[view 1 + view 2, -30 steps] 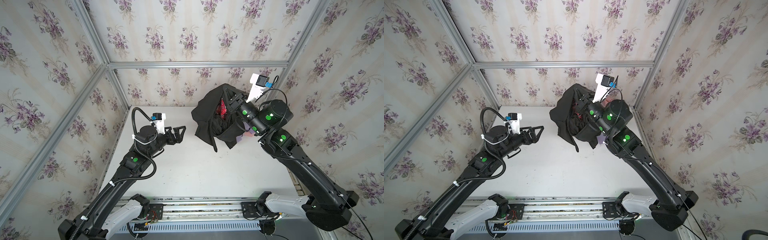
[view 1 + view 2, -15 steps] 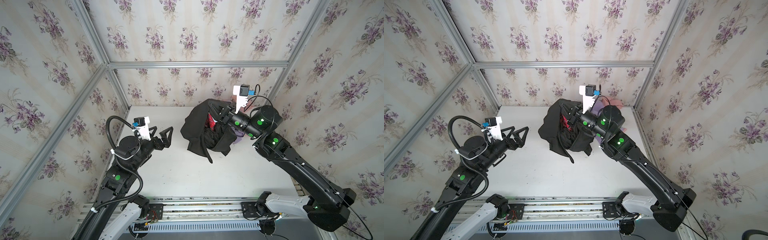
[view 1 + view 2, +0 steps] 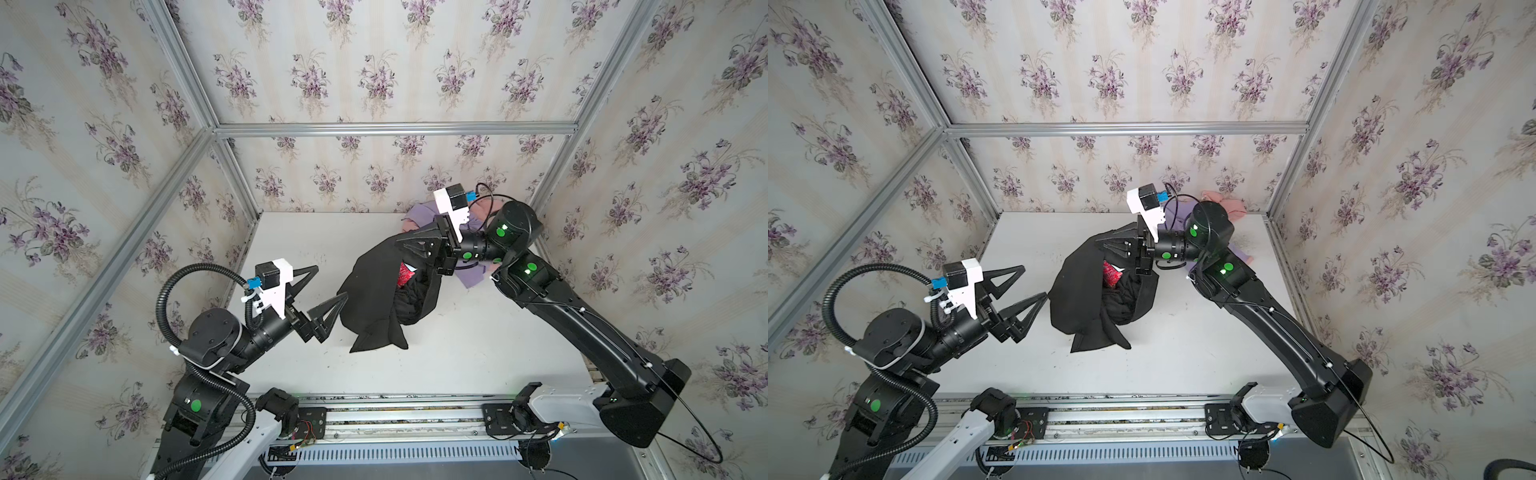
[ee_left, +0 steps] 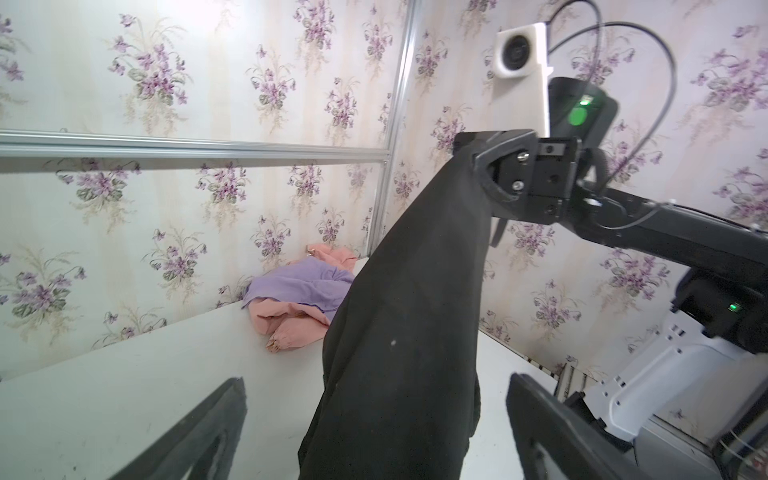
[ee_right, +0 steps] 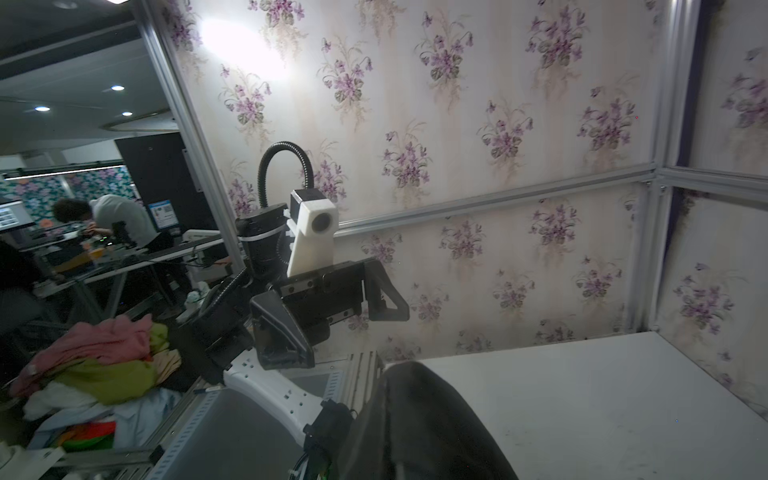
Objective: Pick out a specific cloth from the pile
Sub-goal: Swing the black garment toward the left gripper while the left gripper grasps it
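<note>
The black cloth (image 3: 374,299) (image 3: 1084,299) hangs from my right gripper (image 3: 405,245) (image 3: 1100,243), which is shut on its upper edge; a red patch (image 3: 405,274) shows in its folds. Its lower end reaches the white table (image 3: 478,353). The rest of the pile, a lilac garment (image 4: 299,286) over a salmon-pink one (image 4: 291,324), lies in the far right corner behind the right arm. My left gripper (image 3: 332,281) (image 3: 1035,281) (image 4: 376,378) is open, its fingers just left of the cloth and either side of it in the left wrist view. The cloth (image 5: 424,424) doesn't hide the right gripper's jaws.
Wallpapered walls with aluminium posts (image 3: 232,174) close the table in at the back and on both sides. A metal rail (image 3: 395,419) with both arm bases runs along the front. Outside the cell a heap of other clothes (image 5: 95,361) lies on a bench.
The right arm has carried the black cloth left and forward, away from the corner pile, and lower. The left gripper, still open, has drawn back slightly and now sits beside the cloth.
</note>
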